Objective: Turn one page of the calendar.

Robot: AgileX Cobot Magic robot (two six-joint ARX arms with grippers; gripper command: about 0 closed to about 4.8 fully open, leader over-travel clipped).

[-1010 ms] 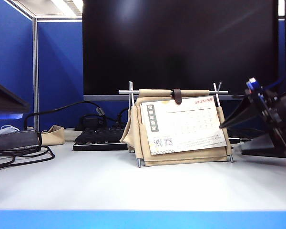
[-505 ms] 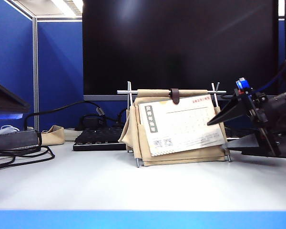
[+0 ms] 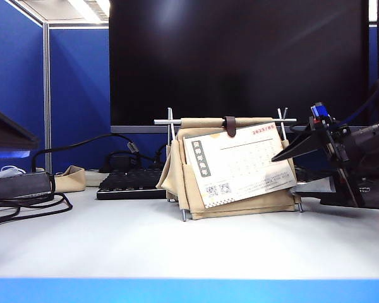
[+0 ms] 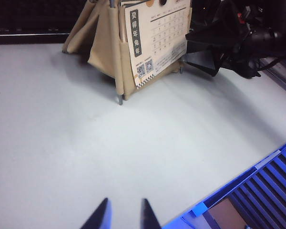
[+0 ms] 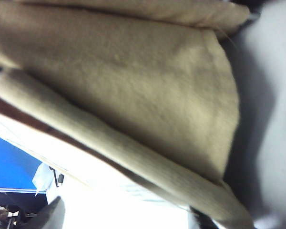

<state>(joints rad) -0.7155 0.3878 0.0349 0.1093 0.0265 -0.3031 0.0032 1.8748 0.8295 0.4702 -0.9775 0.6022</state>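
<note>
Right gripper [image 3: 279,156] had pushed in from the right, jaws spread wide, tips now at the page's [image 3: 241,165] right edge; the page and calendar [image 3: 234,167] tilted and shifted slightly left. Calendar stood mid-table [image 3: 177,246], in front of the black monitor [image 3: 240,63]. Left gripper [image 4: 123,217] hung low over bare table, well apart from the calendar, jaws narrowly parted, empty.

Low at the table's front edge, level, facing the calendar [image 3: 237,167] and monitor [image 3: 240,60] in the exterior view; higher and farther back in the left wrist view, sharing the calendar at upper center; pressed against the beige stand [image 5: 133,95] in the right wrist view.
</note>
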